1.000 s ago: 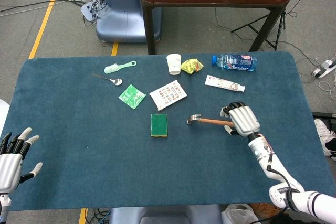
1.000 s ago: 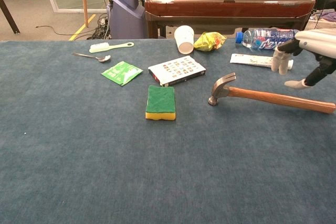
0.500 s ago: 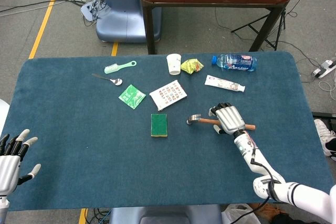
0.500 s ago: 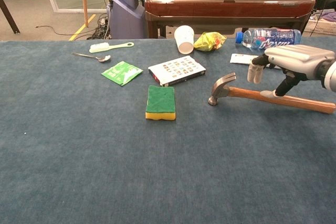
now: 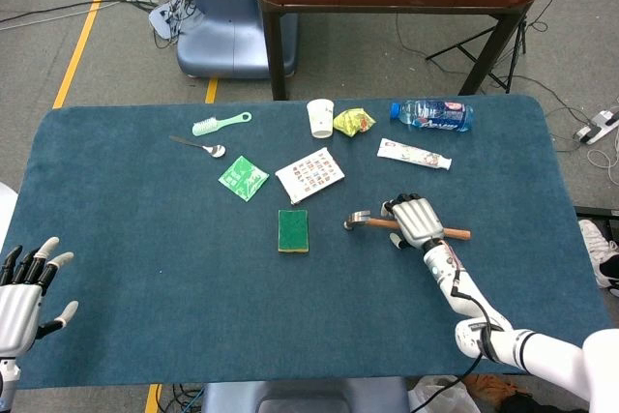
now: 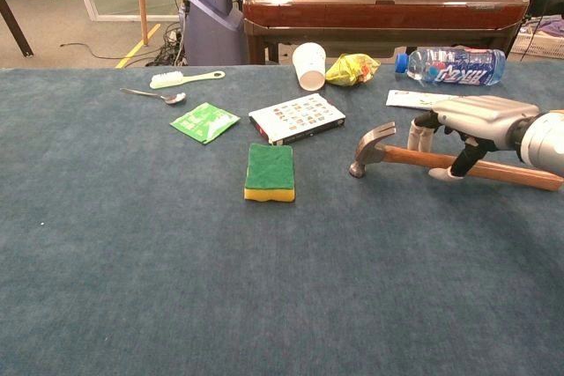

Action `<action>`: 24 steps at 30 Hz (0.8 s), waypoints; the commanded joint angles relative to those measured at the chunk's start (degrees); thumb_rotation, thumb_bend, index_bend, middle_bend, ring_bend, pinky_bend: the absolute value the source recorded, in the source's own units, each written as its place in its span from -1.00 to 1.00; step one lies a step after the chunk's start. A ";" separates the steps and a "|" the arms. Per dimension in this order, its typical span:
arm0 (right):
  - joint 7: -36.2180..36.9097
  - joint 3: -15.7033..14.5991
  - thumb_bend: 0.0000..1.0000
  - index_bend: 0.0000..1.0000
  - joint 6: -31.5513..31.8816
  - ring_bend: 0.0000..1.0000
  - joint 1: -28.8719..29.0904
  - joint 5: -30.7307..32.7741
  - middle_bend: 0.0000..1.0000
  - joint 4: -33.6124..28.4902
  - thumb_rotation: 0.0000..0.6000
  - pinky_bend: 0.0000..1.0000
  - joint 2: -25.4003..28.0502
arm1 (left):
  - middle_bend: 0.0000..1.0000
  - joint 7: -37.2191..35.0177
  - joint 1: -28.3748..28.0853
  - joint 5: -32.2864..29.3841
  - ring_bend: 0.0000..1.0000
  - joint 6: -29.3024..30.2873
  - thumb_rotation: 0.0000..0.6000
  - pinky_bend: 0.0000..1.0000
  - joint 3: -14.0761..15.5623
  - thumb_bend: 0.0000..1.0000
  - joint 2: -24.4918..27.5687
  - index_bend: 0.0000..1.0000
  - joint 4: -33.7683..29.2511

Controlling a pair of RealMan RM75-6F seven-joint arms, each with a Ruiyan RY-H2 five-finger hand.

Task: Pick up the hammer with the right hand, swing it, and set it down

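Two hands in view over one blue table (image 5: 145,278). Table is the biggest thing, felt-covered. Right hand (image 5: 416,221) arches over the hammer (image 6: 381,149) handle, near its middle, fingers on the far side and thumb on the near side; fingertips reach down to the felt either side of the handle, not yet closed round it, so nothing is held. Hammer lies flat on the table right of centre, head pointing left toward the sponge (image 5: 293,230), wooden handle running out to the right past the hand. Left hand (image 5: 24,287) at the near left edge, fingers spread, holding nothing. Water bottle (image 5: 431,114) lies on its side at the far right. Card box (image 5: 309,174) sits mid-table, toothpaste tube (image 5: 414,154) right of it. Green packet (image 5: 243,178), paper cup (image 5: 320,117), yellow wrapper (image 5: 353,122), brush (image 5: 221,123), spoon (image 5: 198,146) along the far side.
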 commanded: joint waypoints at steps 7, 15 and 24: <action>0.89 -0.31 -0.12 -0.28 -0.92 -0.61 0.71 0.77 -0.18 1.23 1.00 -0.50 -0.97 | -0.79 -0.03 -0.16 -0.20 -0.78 -0.29 1.00 -1.00 -0.11 -0.62 -0.03 -0.53 0.20; 1.52 -0.58 -0.02 -0.28 -1.10 -0.58 0.88 1.23 -0.09 1.24 1.00 -0.50 -1.07 | -0.79 0.05 -0.43 -0.32 -0.78 -0.64 1.00 -1.00 -0.22 -0.62 -0.07 -0.53 0.35; 0.98 -1.12 0.06 -0.27 -0.68 -0.57 0.76 2.03 -0.07 0.86 1.00 -0.50 -1.02 | -0.79 -0.14 -0.62 -0.53 -0.78 -0.99 1.00 -1.00 -0.25 -0.62 -0.18 -0.53 0.70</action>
